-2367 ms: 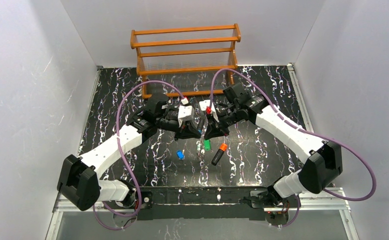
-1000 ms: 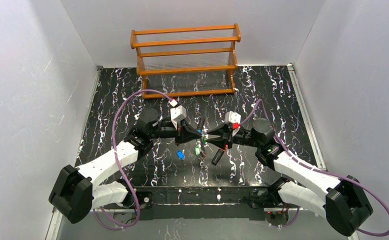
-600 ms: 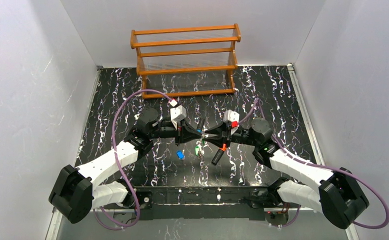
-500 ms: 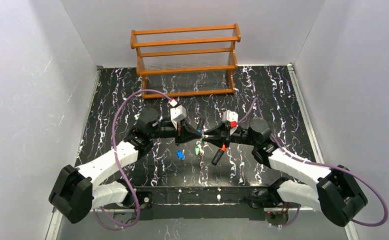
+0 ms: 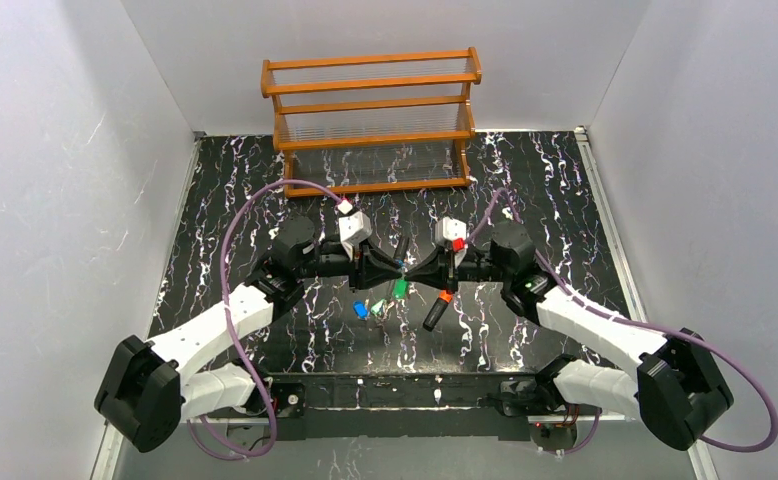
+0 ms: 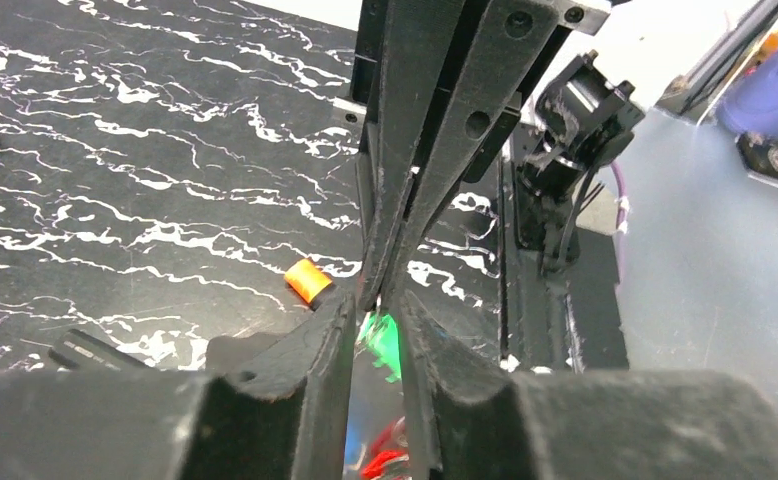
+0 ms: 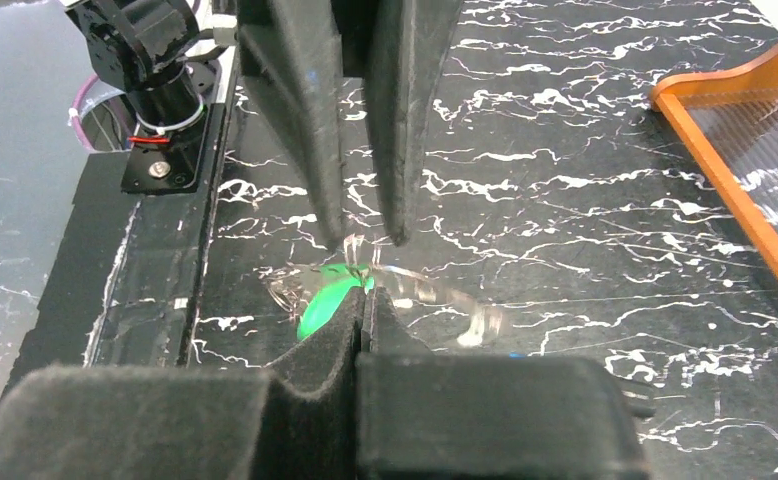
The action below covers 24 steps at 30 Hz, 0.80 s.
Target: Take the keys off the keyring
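My two grippers meet tip to tip above the middle of the table. The right gripper is shut on the thin pale keyring. A green key hangs at its fingertips and shows between the left fingers as the green key. The left gripper stands slightly open around the ring's far side, a narrow gap between its pads. On the table lies a blue key; a second green key hangs from the grippers. The hanging green key sits just below the fingertips.
A black marker with an orange cap lies on the marbled table just right of the keys. Another marker lies behind the grippers. An orange wooden rack stands at the back. Grey walls close both sides.
The right gripper has closed on the ring and shifted left. The left jaws have parted a little. A green key has swung toward the blue one.
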Motion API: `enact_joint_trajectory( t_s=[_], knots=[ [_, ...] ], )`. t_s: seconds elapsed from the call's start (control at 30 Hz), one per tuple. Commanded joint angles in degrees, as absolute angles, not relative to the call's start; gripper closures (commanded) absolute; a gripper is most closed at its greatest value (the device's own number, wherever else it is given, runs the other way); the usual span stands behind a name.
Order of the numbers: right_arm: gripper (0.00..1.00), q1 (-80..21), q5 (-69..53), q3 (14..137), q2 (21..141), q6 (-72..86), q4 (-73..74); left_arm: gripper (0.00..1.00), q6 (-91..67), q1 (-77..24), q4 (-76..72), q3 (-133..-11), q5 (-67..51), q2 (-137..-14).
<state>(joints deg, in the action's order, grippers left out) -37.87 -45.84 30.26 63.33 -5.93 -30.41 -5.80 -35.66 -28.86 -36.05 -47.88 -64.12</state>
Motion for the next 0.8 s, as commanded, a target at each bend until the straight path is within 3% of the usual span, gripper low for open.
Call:
enact_joint_trajectory(
  t_s=[0.0,0.07,0.2,0.47,0.77],
  knots=[
    [0.99,-37.53,-46.59,40.38,61.51,-15.11,-12.84,0.66,3.03,-35.84,-17.96,-40.11,-45.55,-61.11],
    [0.99,-37.53,-46.23,44.12,61.86,-19.09,-5.38,0.48,8.11,-35.86,-11.27,-42.54,-44.84,-60.93],
    [0.99,-37.53,-45.91,51.6,63.85,-24.14,8.15,0.4,13.8,-35.86,-5.08,-45.89,-44.38,-60.73],
    [0.99,-37.55,-46.96,60.51,68.28,-29.46,20.59,0.4,18.16,-35.86,-2.5,-48.31,-43.52,-60.84],
    [0.99,-37.52,-46.25,62.58,70.67,-28.98,21.7,0.54,14.96,-35.99,-0.97,-51.93,-49.8,-66.65]
  ],
)
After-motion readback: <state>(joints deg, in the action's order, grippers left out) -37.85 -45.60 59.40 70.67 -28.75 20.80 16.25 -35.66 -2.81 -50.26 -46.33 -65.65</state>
